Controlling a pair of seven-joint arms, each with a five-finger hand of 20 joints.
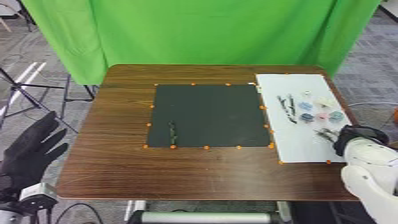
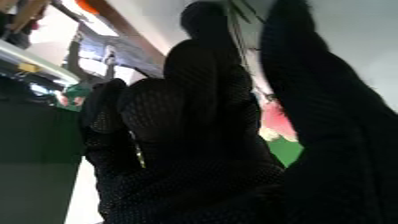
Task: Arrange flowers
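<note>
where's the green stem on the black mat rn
In the head view, the green stem lies near the black mat's near left corner, its near end by an orange marker on the near edge.

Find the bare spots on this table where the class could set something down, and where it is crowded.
The table is bare left of the black mat and nearer than it. The mat is free right of its green stem. Crowding is on the white sheet: flowers, stems, the right hand.
</note>
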